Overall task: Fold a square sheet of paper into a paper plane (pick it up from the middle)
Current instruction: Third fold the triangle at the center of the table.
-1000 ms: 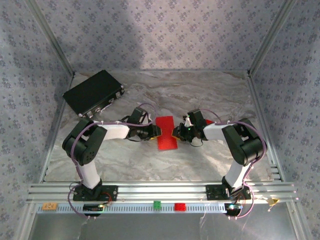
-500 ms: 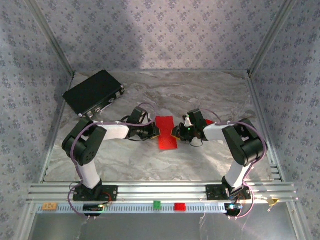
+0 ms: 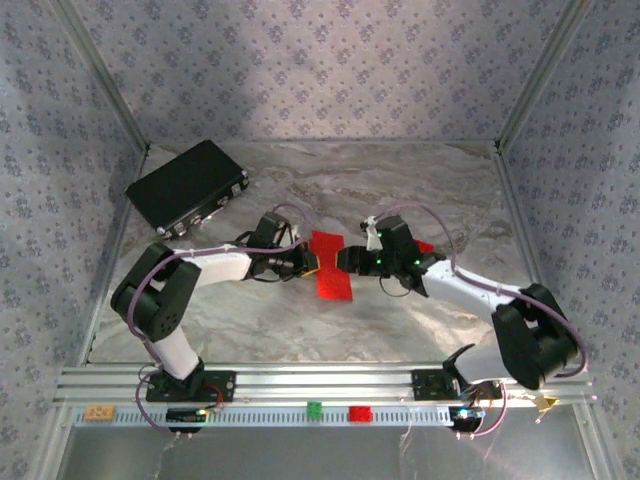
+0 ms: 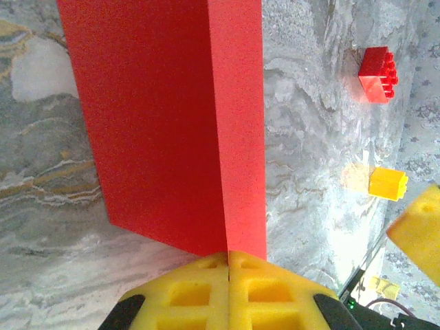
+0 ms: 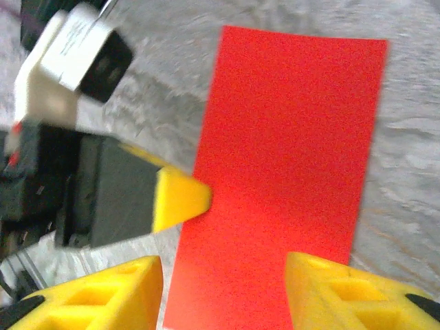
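While your left end effector (image 4: 227, 258) pinches the folded red paper (image 4: 165, 124), your right end effector (image 5: 223, 275) hangs spread over it, apparently not touching.

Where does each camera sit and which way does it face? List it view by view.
Top external: above and behind the bases, looking down on the table; both arms, with left gripper and right gripper meeting at the paper.
Left wrist: on the left arm, looking along its shut fingers, which pinch the paper's edge; red block beyond.
Right wrist: on the right arm, looking down past its open fingers at the paper.
Shared: the paper, in all three; each wrist view catches the other gripper's fingertip.
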Robot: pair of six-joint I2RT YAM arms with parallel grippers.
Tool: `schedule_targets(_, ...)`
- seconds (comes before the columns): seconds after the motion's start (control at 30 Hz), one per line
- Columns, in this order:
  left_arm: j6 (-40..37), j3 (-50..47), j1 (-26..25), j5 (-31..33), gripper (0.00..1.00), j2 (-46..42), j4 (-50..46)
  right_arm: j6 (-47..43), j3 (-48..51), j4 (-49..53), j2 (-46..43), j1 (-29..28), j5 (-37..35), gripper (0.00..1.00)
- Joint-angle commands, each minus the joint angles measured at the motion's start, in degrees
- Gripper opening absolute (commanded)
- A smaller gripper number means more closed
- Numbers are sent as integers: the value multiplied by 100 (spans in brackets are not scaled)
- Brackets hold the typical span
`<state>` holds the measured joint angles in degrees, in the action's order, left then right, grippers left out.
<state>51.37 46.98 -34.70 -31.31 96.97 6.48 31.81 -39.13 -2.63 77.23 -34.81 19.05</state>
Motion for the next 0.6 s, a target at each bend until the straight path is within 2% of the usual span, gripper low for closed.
schedule_targets(0.0, 32, 54, 44, -173, 5, -169, -226, -1246, 102, 433, -120, -560, -996, 57)
schedule_targets(0.17, 31, 106, 64, -209, 4, -152, -253, -2519, 226, 159, -66, -1554, -1932, 57)
schedule_targets(0.33, 31, 110, 61, -207, 4, -143, -262, -3695, 765, -1013, 14, -2554, -2866, 61)
schedule_targets(0.4, 31, 81, 68, -220, 4, -143, -270, -3996, 812, -1212, 97, -2829, -3143, 64)
schedule_targets(0.57, 48, 74, 68, -214, 4, -143, -235, -4394, 760, -1391, 522, -3161, -3898, 65)
